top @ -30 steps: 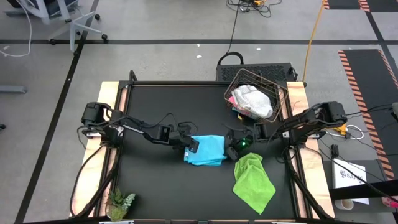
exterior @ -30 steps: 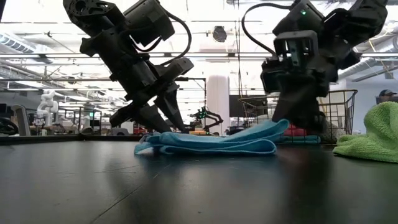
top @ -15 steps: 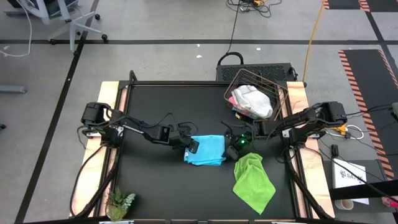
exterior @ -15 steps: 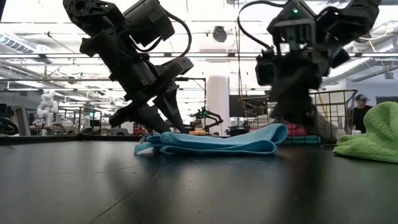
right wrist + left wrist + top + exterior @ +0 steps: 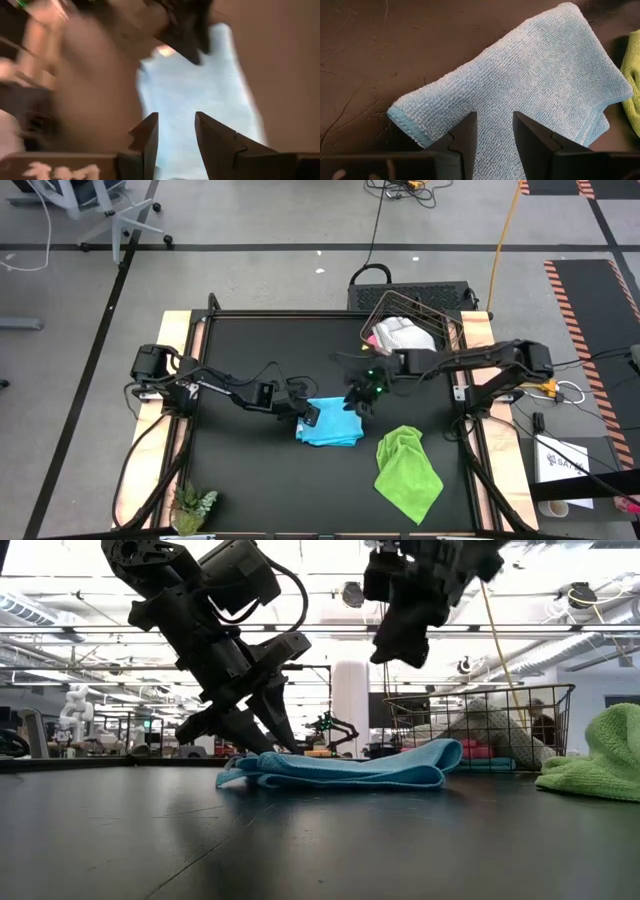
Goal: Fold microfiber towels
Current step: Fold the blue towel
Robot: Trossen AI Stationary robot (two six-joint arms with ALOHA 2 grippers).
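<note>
A: Where is your blue towel?

B: It lies folded near the middle of the black table, flat, its layers stacked in the low view. Your left gripper is down at its left edge, and the left wrist view shows the two fingers parted over the cloth, pinching nothing.

A: And your right gripper?

B: It hangs in the air above the towel's right edge, well off the table in the low view. Its fingers are spread with only blue cloth far below between them, so it holds nothing.

A: The other towels?

B: The green towel lies crumpled by the table's right front, apart from the blue one. A white-grey towel sits in the wire basket at the right rear, with a bit of pink under it. A small plant stands at the left front corner.
</note>
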